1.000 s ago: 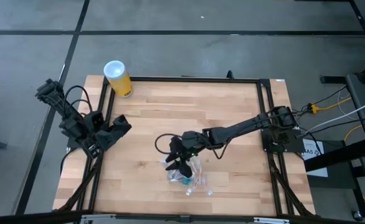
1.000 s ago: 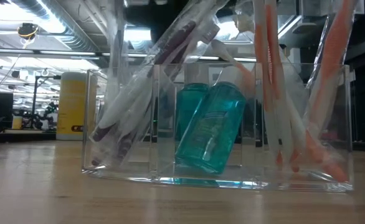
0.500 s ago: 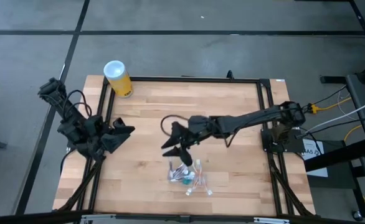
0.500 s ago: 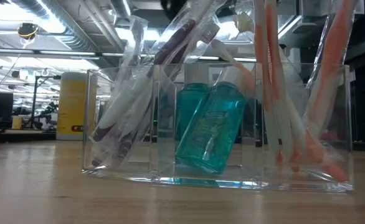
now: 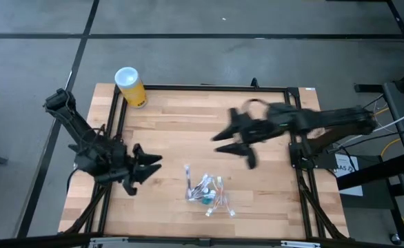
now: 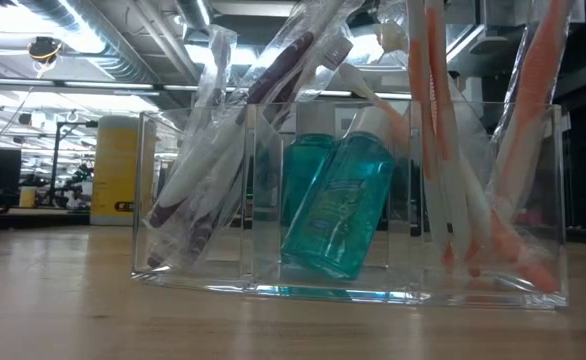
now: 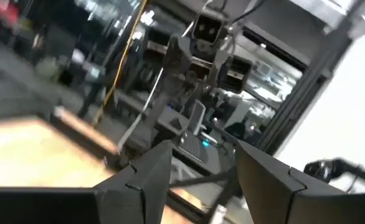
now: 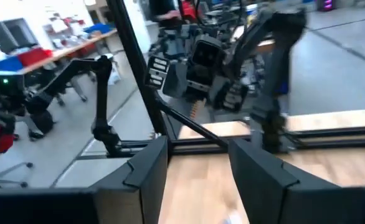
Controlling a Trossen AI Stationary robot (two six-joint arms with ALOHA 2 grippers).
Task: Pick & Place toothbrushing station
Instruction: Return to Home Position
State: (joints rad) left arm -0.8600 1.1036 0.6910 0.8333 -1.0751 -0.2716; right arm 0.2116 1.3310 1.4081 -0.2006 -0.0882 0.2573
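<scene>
Slatted wood bench. Left fingers at lower left and right fingers, blurred, at upper right of centre are both part open and empty, well apart from the clear boxy organizer at lower centre. Bagged toothbrushes lean in its end sections with their tops cut off; a teal bottle tilts in the middle.

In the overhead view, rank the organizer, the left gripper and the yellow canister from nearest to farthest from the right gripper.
Measured from the right gripper, open over the right-middle of the table:
1. The organizer, just below it in the picture, near the table's middle.
2. The left gripper, open, over the table's left side.
3. The yellow canister, at the top-left corner.
</scene>
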